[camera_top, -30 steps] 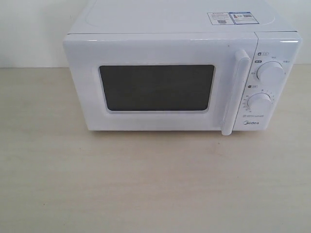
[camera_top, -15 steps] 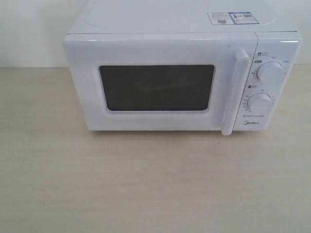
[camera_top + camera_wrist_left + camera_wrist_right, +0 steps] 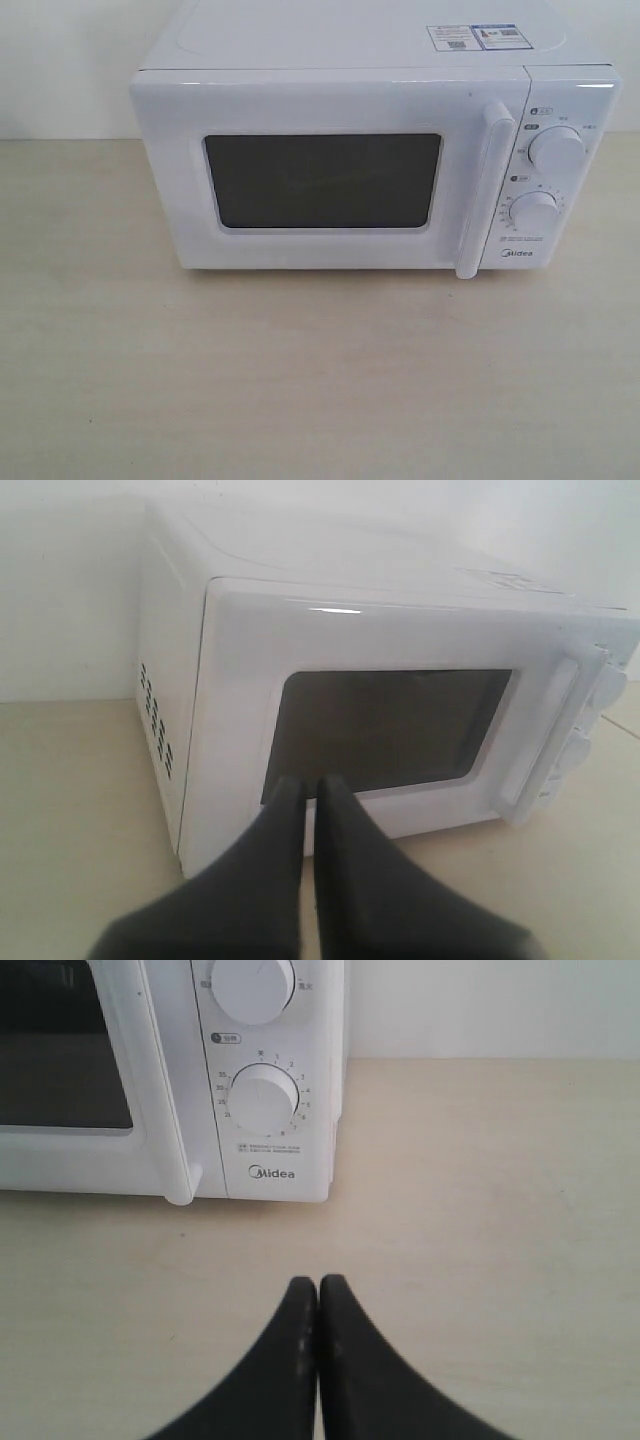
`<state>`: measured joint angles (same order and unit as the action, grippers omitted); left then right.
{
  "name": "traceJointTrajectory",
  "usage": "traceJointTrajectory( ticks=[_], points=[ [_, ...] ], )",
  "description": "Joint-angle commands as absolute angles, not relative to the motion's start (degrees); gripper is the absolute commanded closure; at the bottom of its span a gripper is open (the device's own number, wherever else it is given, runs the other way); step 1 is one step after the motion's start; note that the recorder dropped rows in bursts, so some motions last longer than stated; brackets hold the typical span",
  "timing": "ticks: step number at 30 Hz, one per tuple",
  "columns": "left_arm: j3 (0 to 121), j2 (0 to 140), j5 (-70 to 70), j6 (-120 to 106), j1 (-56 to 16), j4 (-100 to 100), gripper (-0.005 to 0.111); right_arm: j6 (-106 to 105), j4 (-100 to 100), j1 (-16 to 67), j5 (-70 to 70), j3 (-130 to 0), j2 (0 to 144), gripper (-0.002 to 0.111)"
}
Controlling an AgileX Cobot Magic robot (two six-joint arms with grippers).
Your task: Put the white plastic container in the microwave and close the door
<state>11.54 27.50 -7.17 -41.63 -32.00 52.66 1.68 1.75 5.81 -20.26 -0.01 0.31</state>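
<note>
Microwave (image 3: pixel 370 150): stands at the back of the pale table (image 3: pixel 300 380), near the wall; door (image 3: pixel 320 100) shut flush, handle (image 3: pixel 485 190) beside two dials (image 3: pixel 556 150). The tabletop runs wide in front and to both sides

Exterior view only: stickers (image 3: pixel 472 37) on top

Left wrist view only: side vents (image 3: pixel 155 720); left gripper (image 3: pixel 308 780) clenched, empty, before the window (image 3: pixel 390 725)

Right wrist view: right gripper (image 3: pixel 318 1282) clenched, empty, over the table short of the lower dial (image 3: pixel 262 1100)

White plastic container: cannot tell whether it sits behind the dark window

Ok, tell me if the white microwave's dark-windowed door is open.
No, the door sits flush with the microwave front in the exterior view.
</note>
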Motion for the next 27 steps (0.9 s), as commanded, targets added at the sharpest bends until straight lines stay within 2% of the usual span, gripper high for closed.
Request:
traceJointTrajectory(
  ticks=[1,9,12,23,27],
  points=[
    [11.3,25.1,-8.3,-42.2,-29.6,52.7,0.102,1.6,2.1,5.6,-20.0,0.0,0.0,0.109],
    [11.3,18.1,-7.0,-42.2,-9.7,52.7,0.102,1.6,2.1,5.6,-20.0,0.0,0.0,0.109],
    [11.3,16.8,-6.0,-42.2,-5.1,52.7,0.102,1.6,2.1,5.6,-20.0,0.0,0.0,0.109],
    [11.3,16.6,-2.4,-40.9,-3.2,52.8,0.102,1.6,2.1,5.6,-20.0,0.0,0.0,0.109],
    [11.3,15.9,1.5,-29.2,-3.2,56.5,0.102,1.6,2.1,5.6,-20.0,0.0,0.0,0.109]
  ],
)
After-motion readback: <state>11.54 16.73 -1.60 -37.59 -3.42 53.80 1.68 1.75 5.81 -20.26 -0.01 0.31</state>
